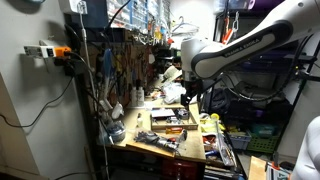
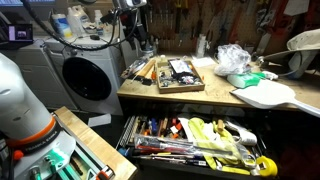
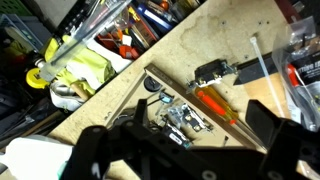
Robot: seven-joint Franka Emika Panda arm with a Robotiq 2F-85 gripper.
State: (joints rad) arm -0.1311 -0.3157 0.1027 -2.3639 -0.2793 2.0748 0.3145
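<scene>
Hovering above the orange-handled screwdriver, which lies just beside the shallow wooden tray at the centre of the wrist view, I see my gripper with its fingers spread wide, holding nothing. The tray sits on the workbench, left of a crumpled plastic bag. Below it, the open drawer is packed with tools.

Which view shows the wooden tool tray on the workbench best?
In an exterior view the tool tray shows whole, from above. The wrist view crops the tool tray; in an exterior view the tool tray looks small, dim.
</scene>
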